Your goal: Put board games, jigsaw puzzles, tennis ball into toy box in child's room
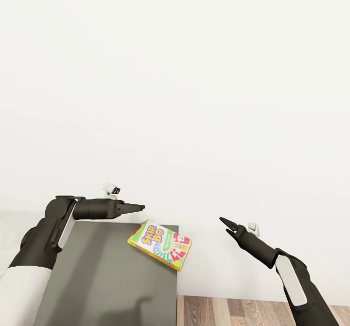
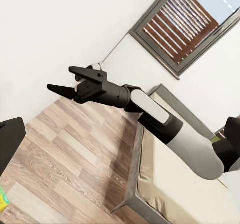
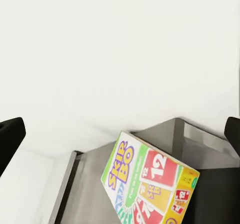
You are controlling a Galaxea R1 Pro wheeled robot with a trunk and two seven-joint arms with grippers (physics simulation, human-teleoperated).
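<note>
A board game, a flat box with a yellow and green Skip-Bo lid, lies at the far right corner of the table's dark grey section, one edge slightly over the rim. The same board game shows close in the right wrist view, between that gripper's spread fingers. My left gripper hovers just above and left of the box, open and empty. My right gripper hangs to the right, off the table, and this right gripper is open and empty. The bed stands farther to the right.
A plain white wall rises right behind the table. Wooden floor lies to the table's right. In the left wrist view a window with slatted blinds sits above the bed's grey headboard.
</note>
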